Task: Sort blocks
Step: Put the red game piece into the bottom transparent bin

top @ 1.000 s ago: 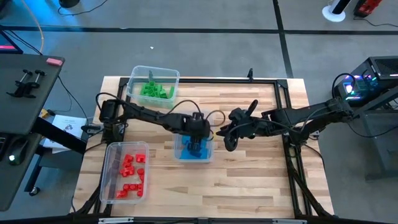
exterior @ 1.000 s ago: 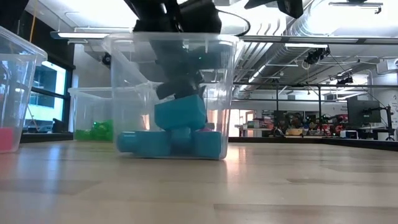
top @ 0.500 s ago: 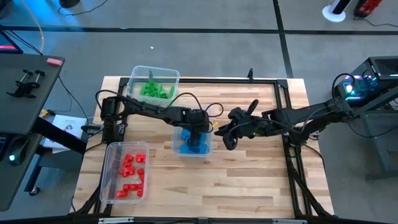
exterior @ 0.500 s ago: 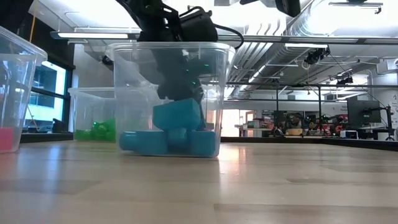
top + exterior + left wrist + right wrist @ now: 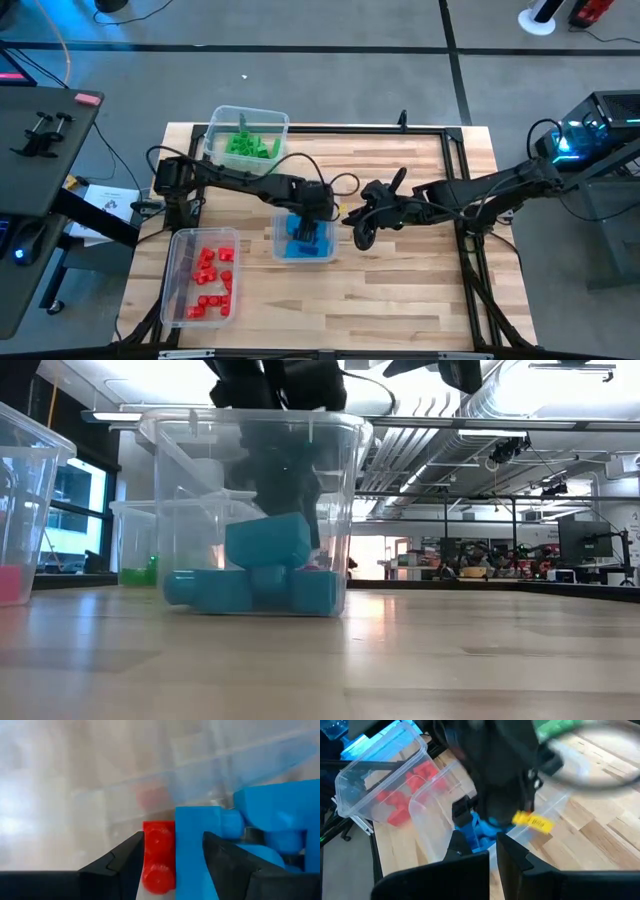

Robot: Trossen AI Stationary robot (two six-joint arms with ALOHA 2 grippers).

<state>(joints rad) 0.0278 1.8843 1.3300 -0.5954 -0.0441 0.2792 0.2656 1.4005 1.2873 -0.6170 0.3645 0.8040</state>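
Left gripper (image 5: 308,222): lowered inside the clear middle bin (image 5: 277,248); its own wrist view shows the fingers part open astride a red piece and a blue block.
Blue blocks (image 5: 250,565): heaped directly below and around that gripper; arm hides most from above.
Right gripper (image 5: 360,226): just beside the middle bin's outer wall, fingers pressed together, nothing between them.
Red blocks (image 5: 210,280): in a bin (image 5: 176,290) well away from both grippers.
Green blocks (image 5: 250,146): in the far bin (image 5: 215,122), partly masked through bin walls in the low view.
Hard to make out: the lower edge of the blocks between the open fingers, cut off.
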